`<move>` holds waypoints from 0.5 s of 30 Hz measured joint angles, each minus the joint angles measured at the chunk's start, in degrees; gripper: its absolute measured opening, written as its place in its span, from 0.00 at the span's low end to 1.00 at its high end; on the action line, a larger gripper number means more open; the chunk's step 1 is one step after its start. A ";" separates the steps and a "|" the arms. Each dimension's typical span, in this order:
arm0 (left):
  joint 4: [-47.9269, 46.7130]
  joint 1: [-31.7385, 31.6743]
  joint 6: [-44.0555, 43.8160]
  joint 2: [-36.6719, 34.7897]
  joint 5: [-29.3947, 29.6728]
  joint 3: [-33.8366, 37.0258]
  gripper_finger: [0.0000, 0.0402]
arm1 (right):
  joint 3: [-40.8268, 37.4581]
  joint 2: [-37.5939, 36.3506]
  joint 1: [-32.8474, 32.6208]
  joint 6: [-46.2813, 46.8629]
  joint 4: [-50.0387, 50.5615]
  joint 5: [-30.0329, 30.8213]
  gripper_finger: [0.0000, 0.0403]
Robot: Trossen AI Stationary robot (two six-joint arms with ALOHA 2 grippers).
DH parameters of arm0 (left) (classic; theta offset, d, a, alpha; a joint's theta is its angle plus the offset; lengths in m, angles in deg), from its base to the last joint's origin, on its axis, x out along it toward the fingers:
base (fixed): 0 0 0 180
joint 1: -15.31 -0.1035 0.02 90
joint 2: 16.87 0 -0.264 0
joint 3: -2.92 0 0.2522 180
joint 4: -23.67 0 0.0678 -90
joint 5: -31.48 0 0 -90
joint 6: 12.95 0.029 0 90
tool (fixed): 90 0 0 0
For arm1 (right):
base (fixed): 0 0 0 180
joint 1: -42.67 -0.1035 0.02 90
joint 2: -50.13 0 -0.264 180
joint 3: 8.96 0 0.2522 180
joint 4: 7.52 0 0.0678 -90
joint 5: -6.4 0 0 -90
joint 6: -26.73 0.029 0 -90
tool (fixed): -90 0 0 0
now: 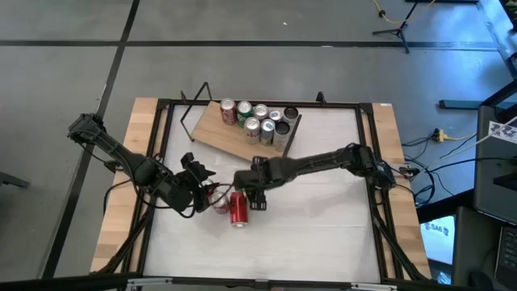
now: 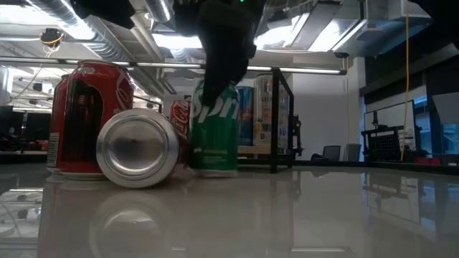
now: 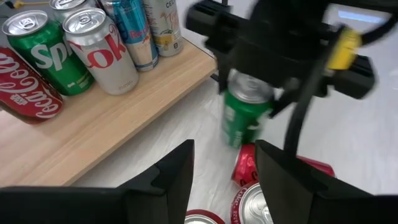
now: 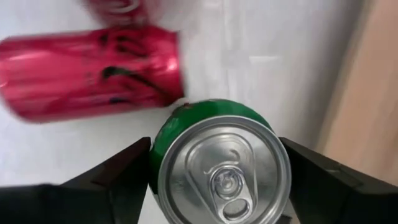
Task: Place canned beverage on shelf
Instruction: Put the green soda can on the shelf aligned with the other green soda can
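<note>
A green can (image 4: 221, 165) stands upright on the white tabletop, in front of the wooden shelf (image 1: 216, 136). The low view shows it as well (image 2: 215, 129). My right gripper (image 1: 254, 196) comes down over it and is shut on it. A red can (image 1: 238, 208) lies on its side just beside the green one, and another red can (image 2: 90, 118) stands upright next to that. My left gripper (image 3: 224, 180) hovers open to the left of these cans with nothing between its fingers. My right gripper pinches the green can's upper side wall (image 4: 157, 146) between its two fingers (image 4: 118, 180), one on each side. The fingers come from above, pointing steeply down. The can is upright with its base (image 2: 214, 170) at table level; I cannot tell whether it is lifted.
Several upright cans (image 1: 260, 121) fill the shelf's right end, while its left part (image 3: 93, 134) is bare board. More red cans (image 3: 249, 199) lie under my left gripper. A black frame (image 1: 367, 162) borders the tabletop.
</note>
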 joint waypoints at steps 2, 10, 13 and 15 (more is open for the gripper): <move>0.00 0.00 0.00 0.00 0.00 -0.02 0.41 | 0.00 -0.02 1.54 -0.37 -0.21 -0.88 0.76; -0.06 -0.01 1.37 -0.20 -1.33 -0.02 0.41 | -0.02 -0.02 6.84 -2.90 -7.44 -6.07 0.75; -0.11 0.00 2.95 -0.98 -4.50 -0.02 0.41 | -0.01 -0.01 8.21 -4.40 -10.64 -6.10 0.76; -0.14 0.04 2.99 -1.42 -5.90 -0.02 0.41 | 0.00 -0.02 9.18 -4.52 -12.29 -6.08 0.76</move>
